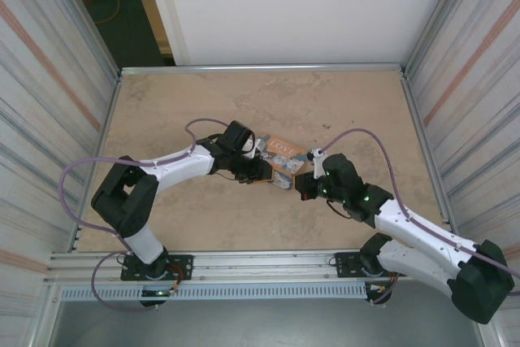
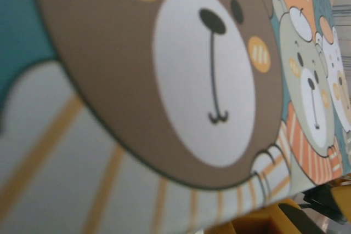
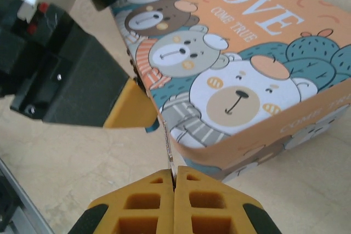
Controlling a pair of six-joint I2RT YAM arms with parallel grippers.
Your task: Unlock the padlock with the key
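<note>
While the right gripper (image 3: 174, 176) is pressed together on a thin silvery key (image 3: 168, 146), the key points up at the near corner of the box (image 3: 247, 53) on the table (image 3: 66, 168). The left gripper (image 1: 262, 170) sits just beside that corner; whether its jaws are apart, I cannot tell.

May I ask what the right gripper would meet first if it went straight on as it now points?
Probably the cartoon box, at its near corner: the right gripper, shut on a thin key, points straight at it, though depth is unclear.
</note>
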